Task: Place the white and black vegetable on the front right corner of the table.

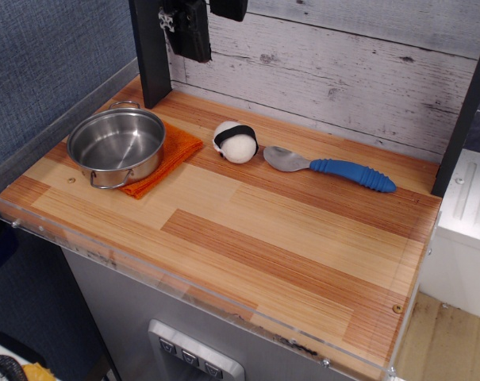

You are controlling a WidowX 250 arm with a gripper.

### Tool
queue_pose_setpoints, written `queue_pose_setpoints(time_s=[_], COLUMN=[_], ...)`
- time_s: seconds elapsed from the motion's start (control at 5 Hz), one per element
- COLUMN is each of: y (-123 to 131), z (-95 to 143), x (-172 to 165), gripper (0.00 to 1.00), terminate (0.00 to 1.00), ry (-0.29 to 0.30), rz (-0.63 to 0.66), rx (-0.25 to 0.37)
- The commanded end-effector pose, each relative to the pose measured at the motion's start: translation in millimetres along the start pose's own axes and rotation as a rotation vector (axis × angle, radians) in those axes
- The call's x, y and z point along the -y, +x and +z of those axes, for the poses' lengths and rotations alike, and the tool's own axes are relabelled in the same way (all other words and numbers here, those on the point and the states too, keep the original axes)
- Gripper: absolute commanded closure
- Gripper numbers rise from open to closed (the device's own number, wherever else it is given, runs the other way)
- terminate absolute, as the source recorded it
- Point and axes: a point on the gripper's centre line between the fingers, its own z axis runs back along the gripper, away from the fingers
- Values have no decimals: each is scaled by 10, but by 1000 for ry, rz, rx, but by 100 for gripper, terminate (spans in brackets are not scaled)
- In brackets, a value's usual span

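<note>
Wooden planks of light and reddish-brown strips make up the surface [247,238], edged by a clear acrylic rim; the fingers [186,30] hang high at the upper edge of the view, dark and partly cut off, and whether they are spread or pressed together cannot be told; well below them and a little to the right lies the white and black vegetable [236,141], resting on the surface with its black band across the top; just beside it, further right of the fingers, lies a blue-handled metal spoon [331,169]; below and to the left of the fingers stands a steel pot [117,147] on an orange cloth [172,155].
</note>
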Motion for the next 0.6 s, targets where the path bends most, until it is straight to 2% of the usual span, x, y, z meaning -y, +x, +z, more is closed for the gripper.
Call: queue_pose_setpoints(time_s=[0.0, 0.4], y=[235, 229], z=[-152, -556], x=[286, 401], gripper=[0, 0], terminate=[0, 0], ry=[-91, -49], rz=[-104, -149], rx=[-19, -4])
